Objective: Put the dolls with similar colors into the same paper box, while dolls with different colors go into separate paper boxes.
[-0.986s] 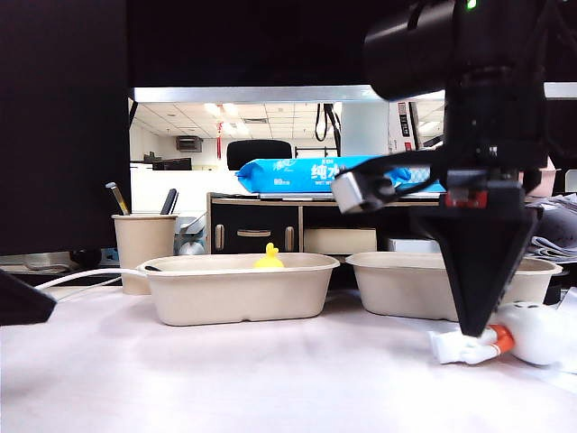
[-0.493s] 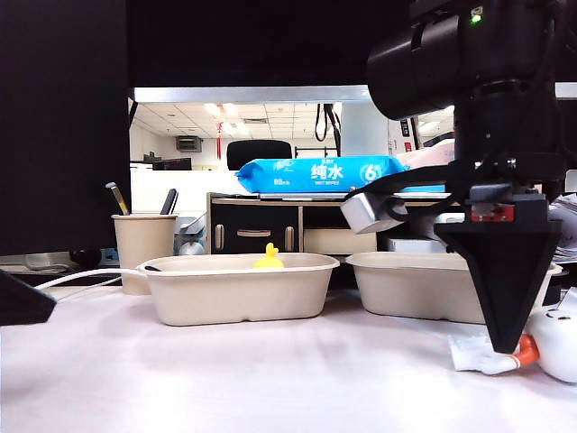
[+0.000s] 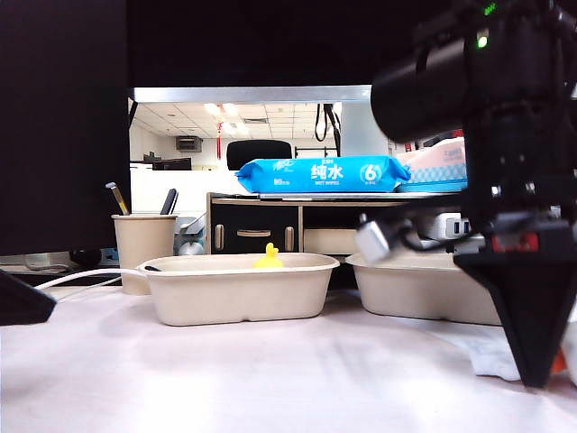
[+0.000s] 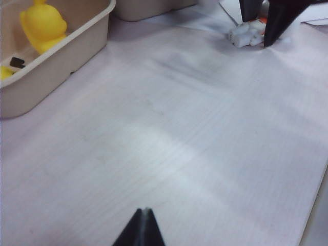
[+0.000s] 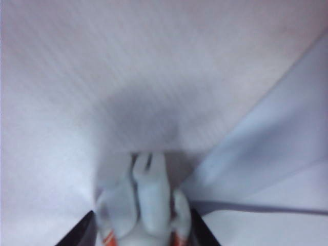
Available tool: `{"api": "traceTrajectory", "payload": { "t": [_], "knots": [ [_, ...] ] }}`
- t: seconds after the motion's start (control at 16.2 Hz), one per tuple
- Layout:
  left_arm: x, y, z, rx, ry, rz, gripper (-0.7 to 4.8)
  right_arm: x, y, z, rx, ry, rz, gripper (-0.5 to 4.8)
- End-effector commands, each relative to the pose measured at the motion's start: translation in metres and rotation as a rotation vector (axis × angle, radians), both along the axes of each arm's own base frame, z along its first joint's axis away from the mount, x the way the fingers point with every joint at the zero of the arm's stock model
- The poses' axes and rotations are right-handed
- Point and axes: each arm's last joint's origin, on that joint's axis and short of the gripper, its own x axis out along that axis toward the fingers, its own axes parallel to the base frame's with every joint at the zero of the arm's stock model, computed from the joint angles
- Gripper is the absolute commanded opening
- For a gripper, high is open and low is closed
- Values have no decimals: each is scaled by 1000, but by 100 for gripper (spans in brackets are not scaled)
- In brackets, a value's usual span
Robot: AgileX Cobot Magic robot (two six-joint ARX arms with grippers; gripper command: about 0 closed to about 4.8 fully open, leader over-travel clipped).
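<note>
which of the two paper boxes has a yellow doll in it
The left paper box, next to the pen cup: a yellow doll pokes above its rim. Nothing shows above the right paper box.

The right pincer (image 3: 539, 361) points down at 4 o'clock on the tabletop (image 3: 270, 379), clamped on the white doll (image 3: 494, 359).

Duck (image 3: 268, 257) in left box (image 3: 236, 290) (cup (image 3: 142, 250) behind)

Right tool (image 3: 538, 356) moved rightward, closing on white figure (image 5: 143, 205), dragging it.
</note>
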Motion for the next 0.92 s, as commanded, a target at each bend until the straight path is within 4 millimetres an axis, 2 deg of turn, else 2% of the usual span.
{"api": "traceTrajectory", "payload": {
  "t": [0.06, 0.18, 0.55, 0.62, 0.74, 0.92],
  "knots": [
    [0, 0, 1, -11, -7, -1, -5, 1, 1, -5, -13, 16, 3, 188],
    [0, 0, 1, -11, -7, -1, -5, 2, 2, -6, -11, 14, 3, 144],
    [0, 0, 3, -23, -18, -1, -5, 8, 6, -4, 31, -38, -20, 143],
    [-1, 0, 5, -41, -34, 0, -5, 9, 8, -2, 42, -45, -44, 143],
    [-2, 2, 11, -88, -76, 0, -5, 13, 11, 7, 70, -41, -50, 106],
    [-4, 5, 18, -153, -134, -1, -5, 18, 15, 25, 100, -77, -53, 106]
  ]
}}
